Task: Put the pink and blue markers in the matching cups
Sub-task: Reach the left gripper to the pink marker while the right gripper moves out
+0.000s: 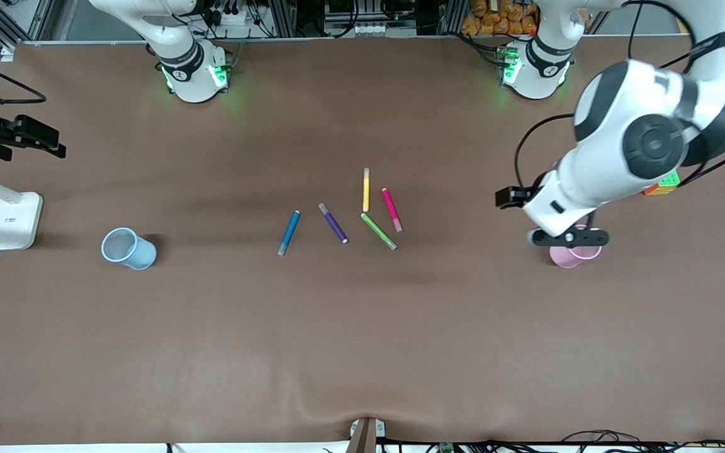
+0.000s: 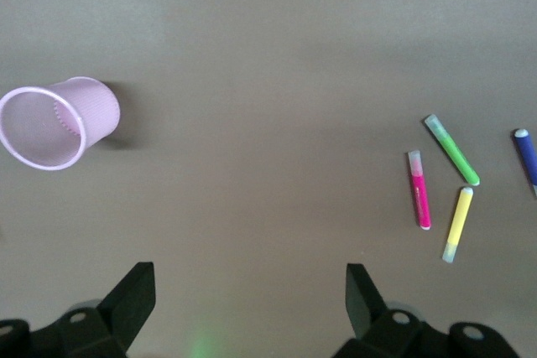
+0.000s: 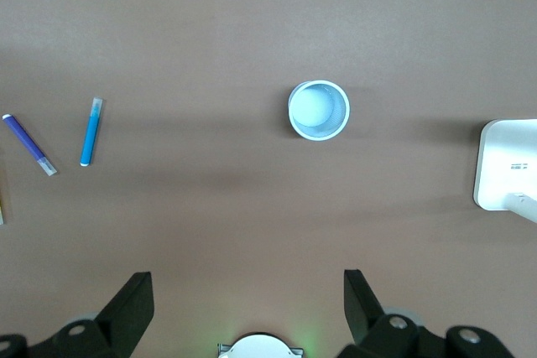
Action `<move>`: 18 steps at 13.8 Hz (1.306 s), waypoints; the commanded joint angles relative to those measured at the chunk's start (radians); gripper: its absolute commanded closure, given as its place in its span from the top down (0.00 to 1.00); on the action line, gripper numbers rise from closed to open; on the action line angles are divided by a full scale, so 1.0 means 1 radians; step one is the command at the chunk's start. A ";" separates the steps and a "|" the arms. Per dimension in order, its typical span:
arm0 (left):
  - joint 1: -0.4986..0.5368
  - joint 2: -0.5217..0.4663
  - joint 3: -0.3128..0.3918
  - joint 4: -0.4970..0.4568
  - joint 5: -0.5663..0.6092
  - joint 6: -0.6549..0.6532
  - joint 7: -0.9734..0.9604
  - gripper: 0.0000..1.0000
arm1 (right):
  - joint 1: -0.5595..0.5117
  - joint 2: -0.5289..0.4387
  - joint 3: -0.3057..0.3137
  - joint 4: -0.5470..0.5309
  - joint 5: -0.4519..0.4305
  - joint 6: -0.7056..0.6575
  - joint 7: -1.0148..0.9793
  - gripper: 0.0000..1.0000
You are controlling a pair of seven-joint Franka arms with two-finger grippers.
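Note:
The pink marker (image 1: 391,210) lies mid-table among the yellow, green and purple pens, and also shows in the left wrist view (image 2: 419,189). The blue marker (image 1: 289,233) lies beside the purple pen, toward the right arm's end, and also shows in the right wrist view (image 3: 91,132). The pale pink cup (image 1: 575,255) stands at the left arm's end. The pale blue cup (image 1: 128,248) stands at the right arm's end. My left gripper (image 1: 567,238) hangs over the table close by the pink cup (image 2: 59,121), open and empty (image 2: 249,282). My right gripper (image 3: 247,287) is open and empty, high over the table near its own base, with the blue cup (image 3: 319,109) in its view. It is at the left edge of the front view.
A yellow pen (image 1: 366,189), a green pen (image 1: 379,231) and a purple pen (image 1: 333,223) lie around the pink marker. A white stand base (image 1: 13,220) sits at the right arm's end beside the blue cup. A coloured cube (image 1: 664,184) lies under the left arm.

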 commanded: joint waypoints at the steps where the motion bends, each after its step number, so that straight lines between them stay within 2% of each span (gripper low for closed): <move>1: -0.043 0.043 0.001 0.010 -0.002 0.027 -0.080 1.00 | -0.007 -0.002 0.008 -0.003 0.002 -0.013 0.004 1.00; 3: -0.089 0.072 0.003 0.010 0.011 0.059 -0.196 1.00 | -0.004 0.006 0.008 -0.001 0.002 -0.018 0.004 1.00; 6: -0.111 0.103 0.003 0.004 0.003 0.085 -0.221 1.00 | 0.013 0.018 0.008 -0.003 0.002 -0.018 -0.037 1.00; 8: -0.126 0.110 0.003 -0.043 0.002 0.154 -0.224 1.00 | 0.015 0.034 0.008 -0.004 0.002 -0.018 -0.100 1.00; 10: -0.163 0.129 0.003 -0.106 0.008 0.252 -0.305 1.00 | 0.015 0.047 0.008 -0.005 0.003 -0.014 -0.117 1.00; 15: -0.235 0.198 0.003 -0.108 0.009 0.312 -0.454 1.00 | 0.044 0.081 0.008 -0.005 0.014 -0.003 -0.117 1.00; 18: -0.259 0.244 0.003 -0.107 0.006 0.371 -0.480 1.00 | 0.033 0.100 0.008 -0.017 0.075 0.013 -0.117 1.00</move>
